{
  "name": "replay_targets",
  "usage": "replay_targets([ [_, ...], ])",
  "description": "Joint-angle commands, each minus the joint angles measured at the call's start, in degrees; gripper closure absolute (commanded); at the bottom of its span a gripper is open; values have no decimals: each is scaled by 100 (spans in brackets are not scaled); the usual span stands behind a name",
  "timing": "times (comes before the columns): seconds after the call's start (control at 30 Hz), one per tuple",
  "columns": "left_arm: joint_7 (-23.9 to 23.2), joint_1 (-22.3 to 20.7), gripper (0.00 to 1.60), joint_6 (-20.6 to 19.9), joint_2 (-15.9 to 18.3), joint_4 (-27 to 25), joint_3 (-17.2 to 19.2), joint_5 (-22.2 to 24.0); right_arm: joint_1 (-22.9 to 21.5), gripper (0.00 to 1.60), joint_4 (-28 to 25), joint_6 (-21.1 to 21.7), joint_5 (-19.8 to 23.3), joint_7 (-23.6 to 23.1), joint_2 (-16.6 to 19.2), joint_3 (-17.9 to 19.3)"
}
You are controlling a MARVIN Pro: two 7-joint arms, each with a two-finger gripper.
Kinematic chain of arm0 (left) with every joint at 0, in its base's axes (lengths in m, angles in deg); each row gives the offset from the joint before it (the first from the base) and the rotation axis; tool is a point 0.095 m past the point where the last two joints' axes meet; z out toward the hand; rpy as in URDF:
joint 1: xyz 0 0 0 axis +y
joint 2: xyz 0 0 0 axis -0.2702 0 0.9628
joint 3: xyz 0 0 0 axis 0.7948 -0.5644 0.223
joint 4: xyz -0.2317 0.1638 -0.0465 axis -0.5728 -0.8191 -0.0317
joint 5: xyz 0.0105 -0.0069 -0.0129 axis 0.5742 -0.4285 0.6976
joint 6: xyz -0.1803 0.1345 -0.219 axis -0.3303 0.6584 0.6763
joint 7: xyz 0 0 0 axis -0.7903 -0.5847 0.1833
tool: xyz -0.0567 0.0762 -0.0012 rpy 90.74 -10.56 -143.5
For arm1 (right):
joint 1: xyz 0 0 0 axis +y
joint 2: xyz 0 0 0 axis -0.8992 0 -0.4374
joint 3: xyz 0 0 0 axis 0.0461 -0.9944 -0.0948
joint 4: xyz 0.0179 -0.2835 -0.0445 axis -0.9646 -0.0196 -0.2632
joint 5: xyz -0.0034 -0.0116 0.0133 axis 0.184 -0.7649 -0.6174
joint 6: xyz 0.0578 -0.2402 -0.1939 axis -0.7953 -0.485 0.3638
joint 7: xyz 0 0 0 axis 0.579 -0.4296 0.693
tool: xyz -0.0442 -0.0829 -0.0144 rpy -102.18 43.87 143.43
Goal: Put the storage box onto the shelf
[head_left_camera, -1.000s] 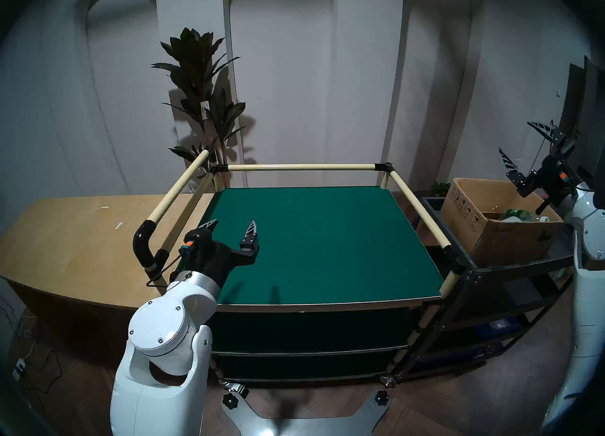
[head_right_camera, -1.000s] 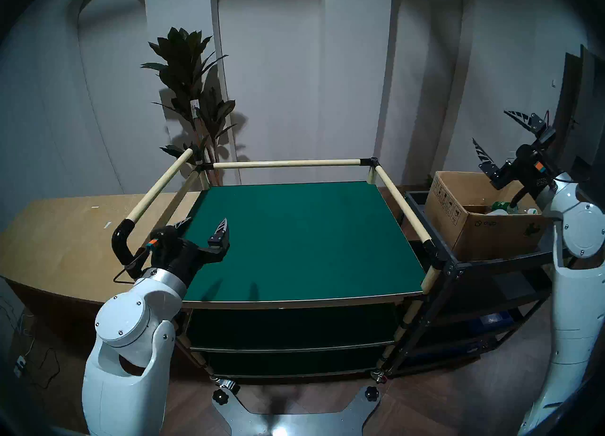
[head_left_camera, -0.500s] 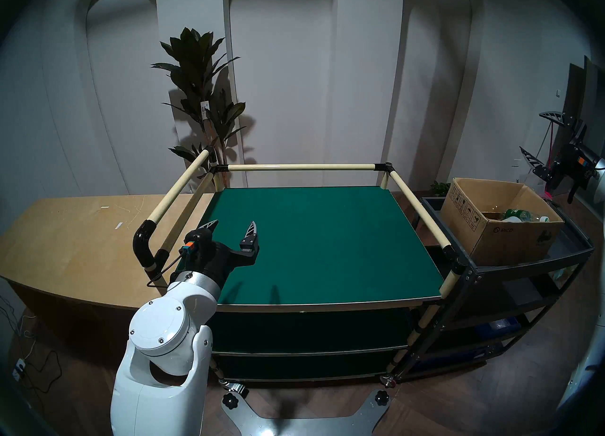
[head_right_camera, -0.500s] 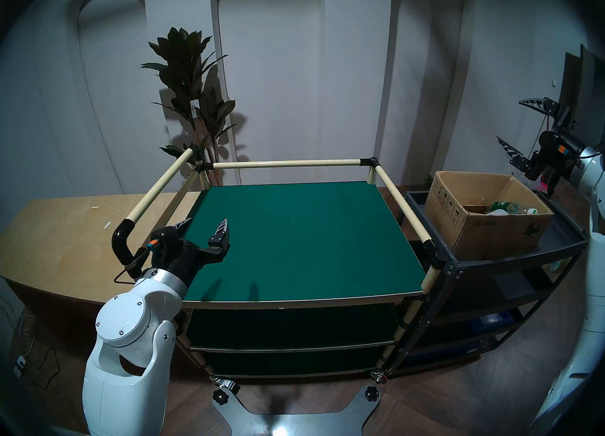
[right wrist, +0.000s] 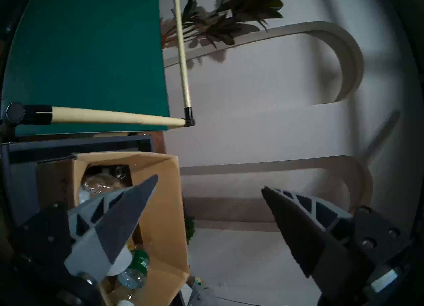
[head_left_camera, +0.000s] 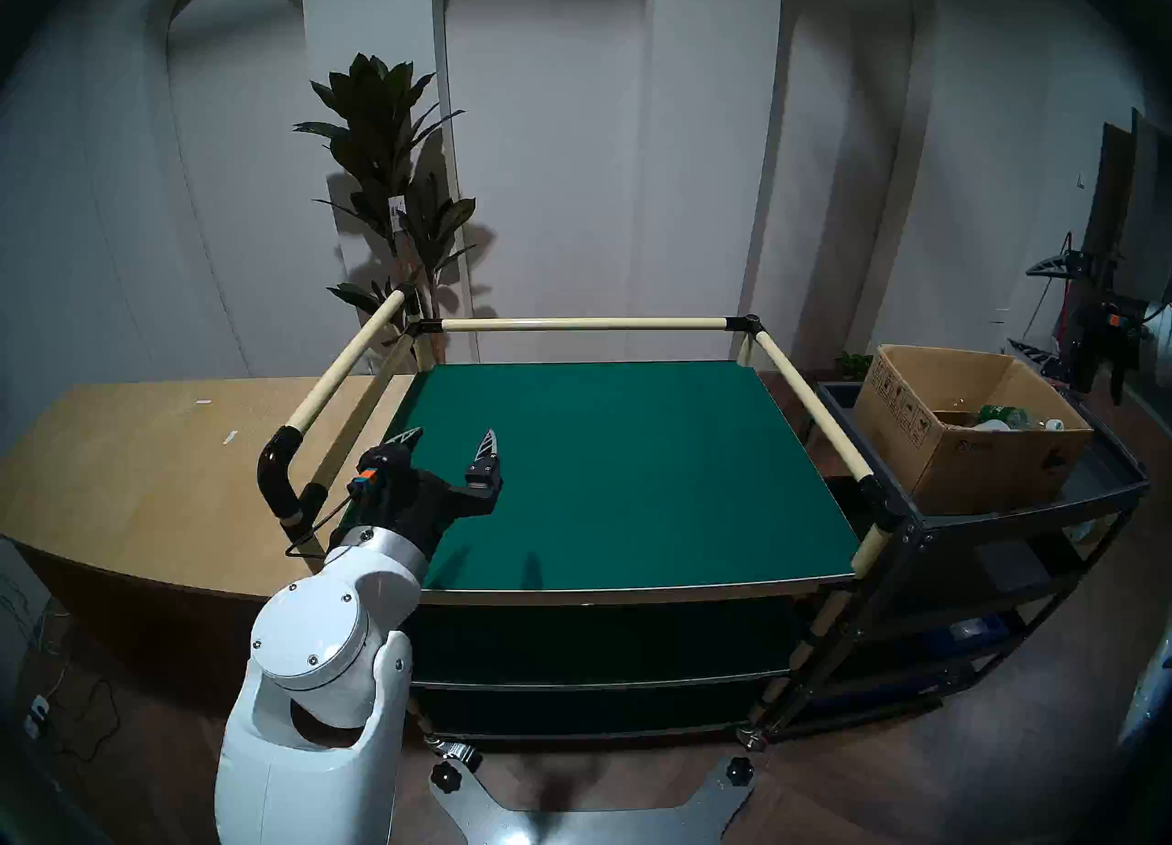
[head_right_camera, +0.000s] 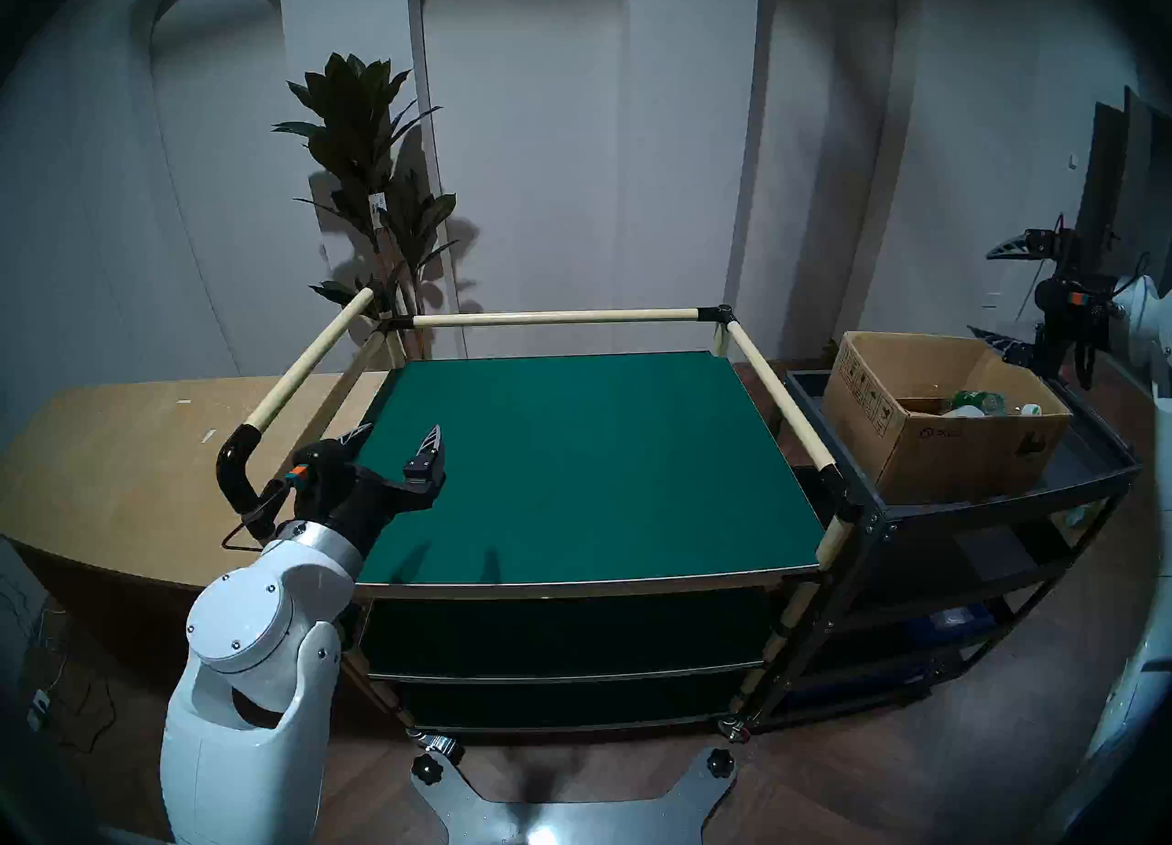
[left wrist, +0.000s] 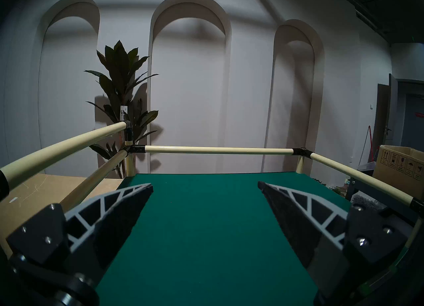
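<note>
The storage box [head_left_camera: 970, 444] is brown cardboard, open-topped, and stands on the top tray of a black cart at the right. It also shows in the other head view [head_right_camera: 938, 425] and at the left wrist view's right edge [left wrist: 401, 167]. The shelf [head_left_camera: 634, 476] is a green-boarded cart with cream rails in front of me, its top board bare. My left gripper [head_left_camera: 451, 434] is open and empty, well above the board's left front [left wrist: 205, 185]. My right gripper [head_left_camera: 1022, 306] is open and empty, above the box's far right edge. In its wrist view [right wrist: 210, 182] one finger overlaps the box [right wrist: 160, 206].
Bottles [head_left_camera: 1002, 415] lie inside the box. The black metal cart [head_left_camera: 1015, 507] stands tight against the shelf's right side. A cream rail [head_left_camera: 812, 406] runs between shelf and box. A wooden table [head_left_camera: 139, 463] is at the left. A potted plant [head_left_camera: 387, 159] stands behind.
My right arm has swung out to the right and back, and its gripper has turned and dropped toward the box's far right edge. The left arm and the box have not moved.
</note>
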Motion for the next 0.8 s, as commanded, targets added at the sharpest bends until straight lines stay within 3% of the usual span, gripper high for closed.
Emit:
replay_targets([
  [0.0, -7, -42, 0, 25, 2, -88, -4, 2, -622, 0, 114, 82, -102, -330, 647, -445],
  [0.43, -5, -47, 0, 27, 1, -76, -5, 2, -1390, 0, 89, 171, -143, -1133, 1459, -1243],
  [0.47, -5, -48, 0, 27, 1, -77, -5, 2, -1312, 0, 32, 165, -156, -1126, 1317, -1168],
  [0.5, -5, -48, 0, 27, 2, -78, -5, 2, -1486, 0, 97, 179, -135, -1228, 1489, -1340],
  [0.77, -5, -48, 0, 29, 2, -85, -6, 2, -1899, 0, 235, 204, 69, -1462, 1897, -1886],
])
